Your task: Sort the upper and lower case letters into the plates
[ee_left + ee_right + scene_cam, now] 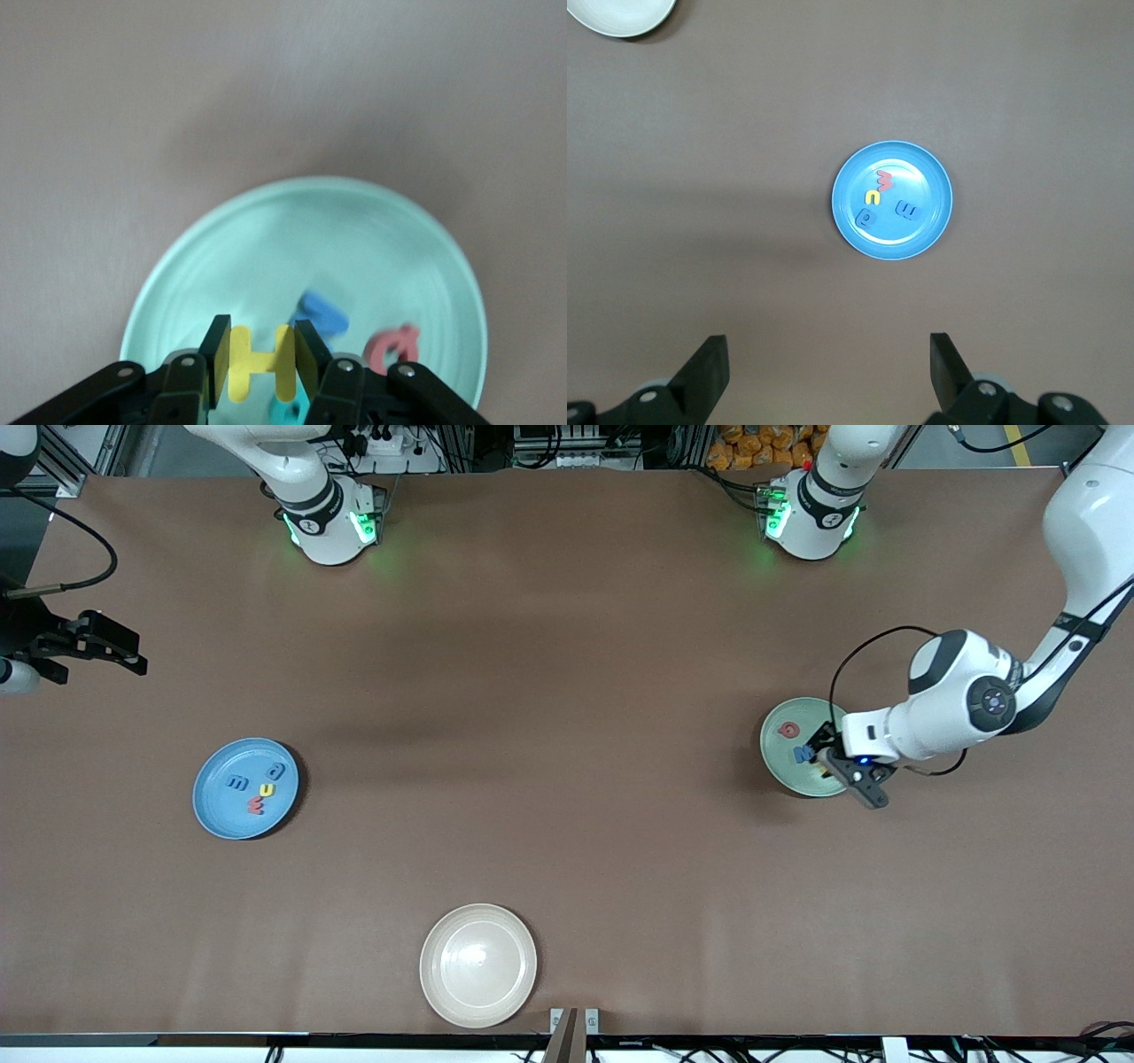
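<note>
Plates: mint green plate (780, 757) toward left arm's end of table, blue plate (245, 788) toward right arm's end, about level with each other from the front camera.

Mint plate holding red letter (788, 730), looks like a Q, and blue letter (803, 754), looks like an M; teal letter (288, 411) only partly seen under the fingers in left wrist view, shape unreadable.

Left gripper (257, 361) low over the mint plate, clenched on yellow letter H (255, 362), fingers (215, 359) pressing its two uprights, H held flat-on to the wrist camera. Whether H touches the plate: cannot tell.

Blue plate holding four letters in a loose cluster: blue a (278, 771), yellow u (267, 788), red w (255, 805), blue m (237, 783). Yellow u between the a and the w, nearly touching both; m apart, toward the right arm's end.

Right gripper (828, 376) waiting, jaws released and spread wide, nothing between them, up in the air over bare table at the right arm's end, blue plate in its wrist view.

Cream plate (478, 965) near the table edge closest to front camera, well apart from both others, nothing on it.

Brown table (549, 691) under everything.
</note>
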You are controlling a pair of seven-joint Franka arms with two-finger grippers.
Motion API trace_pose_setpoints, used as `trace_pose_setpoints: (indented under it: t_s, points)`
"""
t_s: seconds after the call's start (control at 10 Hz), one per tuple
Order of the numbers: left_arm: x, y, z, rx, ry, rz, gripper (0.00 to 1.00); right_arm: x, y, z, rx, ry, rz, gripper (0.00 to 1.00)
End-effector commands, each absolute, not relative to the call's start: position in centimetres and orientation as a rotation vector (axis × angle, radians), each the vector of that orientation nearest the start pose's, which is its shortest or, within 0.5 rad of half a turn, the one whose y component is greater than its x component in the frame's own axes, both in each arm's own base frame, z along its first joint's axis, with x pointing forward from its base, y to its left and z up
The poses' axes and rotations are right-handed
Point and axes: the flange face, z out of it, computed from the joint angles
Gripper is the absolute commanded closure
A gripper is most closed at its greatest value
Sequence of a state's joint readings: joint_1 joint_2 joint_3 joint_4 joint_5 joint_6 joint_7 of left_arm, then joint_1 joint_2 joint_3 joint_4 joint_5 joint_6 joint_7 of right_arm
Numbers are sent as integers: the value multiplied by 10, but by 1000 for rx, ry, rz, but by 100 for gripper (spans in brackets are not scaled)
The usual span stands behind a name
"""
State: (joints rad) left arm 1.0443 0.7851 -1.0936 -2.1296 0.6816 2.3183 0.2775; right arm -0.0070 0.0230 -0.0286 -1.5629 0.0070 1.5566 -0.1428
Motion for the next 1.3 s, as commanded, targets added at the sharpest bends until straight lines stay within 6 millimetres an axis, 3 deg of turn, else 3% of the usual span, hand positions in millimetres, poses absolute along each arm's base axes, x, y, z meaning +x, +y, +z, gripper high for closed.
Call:
trace_pose_setpoints:
  t_s: [0.0, 0.2, 0.4, 0.7, 1.0, 1.1, 1.2]
  points:
    - [553, -38, 240, -3045, 1187, 42, 60, 554, -20, 617, -3127, -139, 42, 0]
    - [564, -37, 260, -3036, 1097, 139, 55, 554, -20, 615, -3126, -139, 49, 0]
    - [579, -46, 301, -3025, 996, 204, 54, 554, -20, 615, -3126, -139, 49, 0]
    - [608, -54, 345, -3003, 943, 206, 39, 555, -20, 613, -3126, -139, 54, 0]
    - [635, -66, 403, -2978, 904, 214, 36, 555, -20, 613, -3126, -139, 54, 0]
    - [641, -59, 420, -3004, 857, 215, 0, 555, -21, 613, -3126, -137, 54, 0]
    - [647, -49, 432, -3047, 809, 195, 0, 555, -20, 613, -3126, -139, 56, 0]
